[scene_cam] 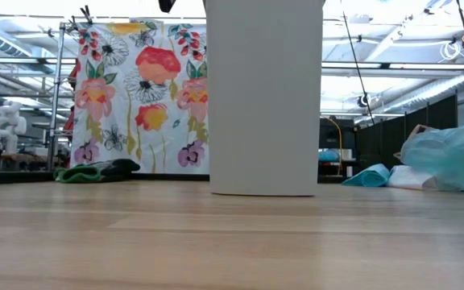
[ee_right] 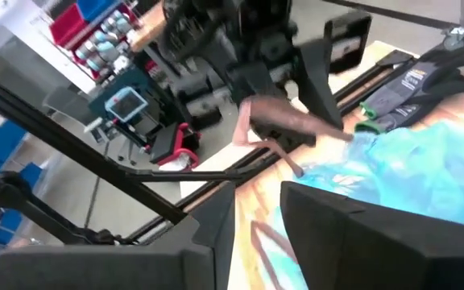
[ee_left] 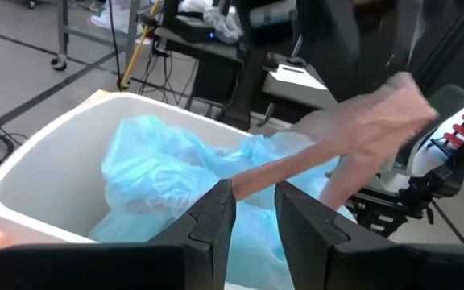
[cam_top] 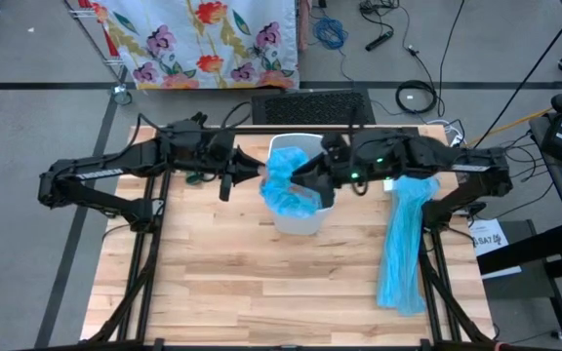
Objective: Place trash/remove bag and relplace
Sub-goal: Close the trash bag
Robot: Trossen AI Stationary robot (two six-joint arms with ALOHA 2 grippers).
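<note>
A white bin point(cam_top: 296, 222) stands upright mid-table, seen tall in the low view point(scene_cam: 264, 97). A light-blue bag point(cam_top: 291, 190) sits crumpled in its mouth point(ee_left: 159, 169). My left gripper point(cam_top: 259, 174) hovers level at the bin's left rim, part open around a stretched band of the bag. My right gripper point(cam_top: 305, 180) is over the bin from the right, its fingers point(ee_right: 258, 197) apart. The band's far end point(ee_left: 397, 93) is right by it. The trash is out of view. My left gripper point(ee_left: 254, 193) has a band of the bag's film point(ee_left: 256, 179) running in between its two fingers. It comes nearly level from the table's left. The band runs taut and pale from the fingers across the bin's mouth toward my right gripper. The rest of the bag lies in the bin.
A long light-blue plastic strip point(cam_top: 403, 244) lies along the table's right side, bunched at the far right in the low view point(scene_cam: 449, 161). A green-and-black item point(scene_cam: 95, 171) lies at the far left. A floral cloth point(cam_top: 203, 39) hangs behind the table.
</note>
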